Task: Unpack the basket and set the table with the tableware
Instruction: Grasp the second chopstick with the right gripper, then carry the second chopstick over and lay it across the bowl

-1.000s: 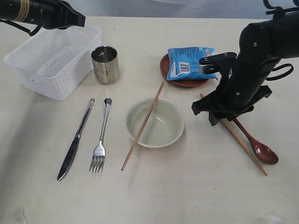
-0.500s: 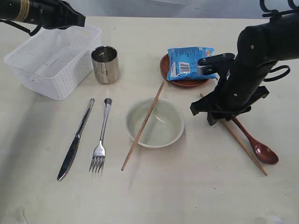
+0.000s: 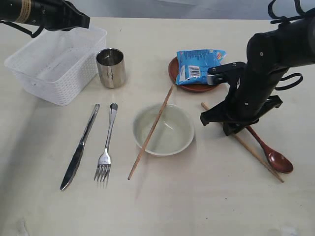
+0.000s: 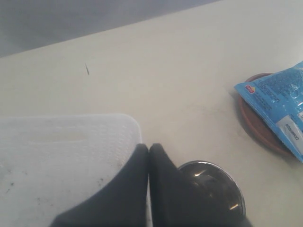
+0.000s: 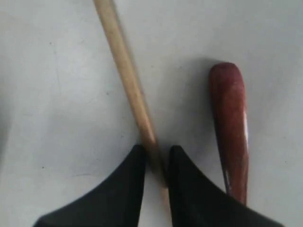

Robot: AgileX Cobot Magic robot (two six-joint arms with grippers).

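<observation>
My right gripper (image 3: 235, 129) (image 5: 155, 150) is down on the table (image 3: 197, 206), closing around a wooden chopstick (image 3: 258, 157) (image 5: 128, 80) that lies beside the reddish-brown spoon (image 3: 273, 156) (image 5: 231, 118). A second chopstick (image 3: 152, 129) rests across the pale cream bowl (image 3: 178, 135). The steel knife (image 3: 78, 147) and fork (image 3: 107, 145) lie side by side to the left. The steel cup (image 3: 110, 66) (image 4: 213, 189) stands next to the white basket (image 3: 69, 88) (image 4: 61, 151). My left gripper (image 3: 84, 21) (image 4: 148, 147) hovers shut over the basket's corner, holding nothing.
A blue snack packet (image 3: 199, 65) (image 4: 279, 99) lies on the small brown saucer (image 3: 197, 87) (image 4: 255, 123) behind the right arm. The basket looks empty inside.
The right gripper's jaws are closing around the chopstick, and the chopstick's far end has swung a little to the left. The left arm has not moved.
</observation>
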